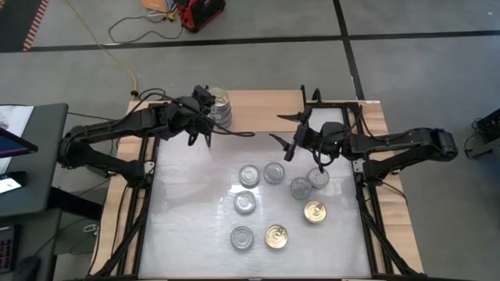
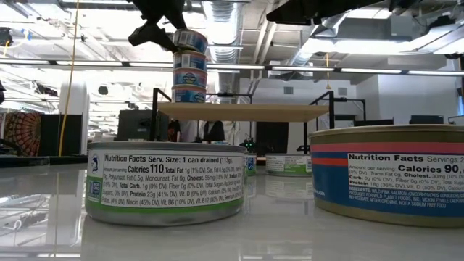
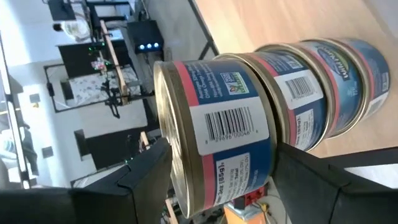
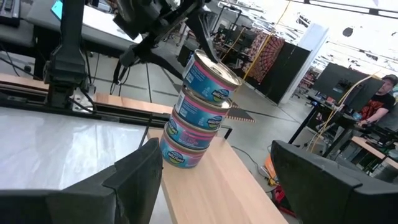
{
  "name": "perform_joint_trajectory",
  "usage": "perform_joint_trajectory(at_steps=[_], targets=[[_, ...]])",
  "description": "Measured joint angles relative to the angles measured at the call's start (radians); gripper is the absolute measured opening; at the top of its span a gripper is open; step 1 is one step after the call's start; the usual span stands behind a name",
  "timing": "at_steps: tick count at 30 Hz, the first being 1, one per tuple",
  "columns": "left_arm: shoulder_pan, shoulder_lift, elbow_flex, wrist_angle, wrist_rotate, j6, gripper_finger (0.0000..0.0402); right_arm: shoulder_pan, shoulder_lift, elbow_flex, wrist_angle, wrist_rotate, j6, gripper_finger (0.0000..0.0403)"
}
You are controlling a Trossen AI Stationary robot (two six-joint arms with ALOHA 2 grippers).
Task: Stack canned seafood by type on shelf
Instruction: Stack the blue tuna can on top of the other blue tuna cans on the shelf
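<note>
Three gold-topped cans with blue and pink labels stand stacked (image 1: pixel 223 113) (image 4: pixel 189 134) on the far left part of the light-wood shelf (image 1: pixel 266 105) (image 2: pixel 239 110). A fourth can (image 3: pixel 217 137) (image 4: pixel 208 78) (image 2: pixel 190 40) sits tilted on top. My left gripper (image 1: pixel 209 109) (image 3: pixel 221 193) is shut on this top can. My right gripper (image 1: pixel 287 131) (image 4: pixel 217 186) hovers open by the shelf's right front edge, holding nothing. Several silver-topped cans (image 1: pixel 249 175) and two gold-topped ones (image 1: pixel 315 211) (image 1: pixel 276 236) stand on the white tabletop. My left gripper pinches the top can at the edge nearest the arm. One finger (image 3: pixel 143 186) lies against the lid side (image 3: pixel 163 155) and the other finger (image 3: pixel 323 180) against the bottom (image 3: pixel 273 155). It reaches in roughly level from the table's left. The can is tilted, its far edge on the can below.
Black metal frame rails run along both table sides (image 1: pixel 367 195). Two cans stand close to the low camera (image 2: pixel 165 181) (image 2: pixel 391 174). The shelf's right half (image 1: pixel 336 105) is bare wood. A person sits beyond the table (image 4: pixel 376 102).
</note>
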Motion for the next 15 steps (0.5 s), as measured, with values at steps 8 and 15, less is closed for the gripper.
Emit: perform_joint_trajectory(at_steps=[8, 15], targets=[[0.001, 0.001, 0.053, -0.081, 0.001, -0.039, 0.0254, 0.000, 0.000, 0.000, -0.002, 0.000, 0.000, 0.0330], [0.001, 0.002, 0.053, -0.078, 0.005, -0.023, 0.0254, 0.000, 0.000, 0.000, -0.001, 0.000, 0.008, 0.0330]])
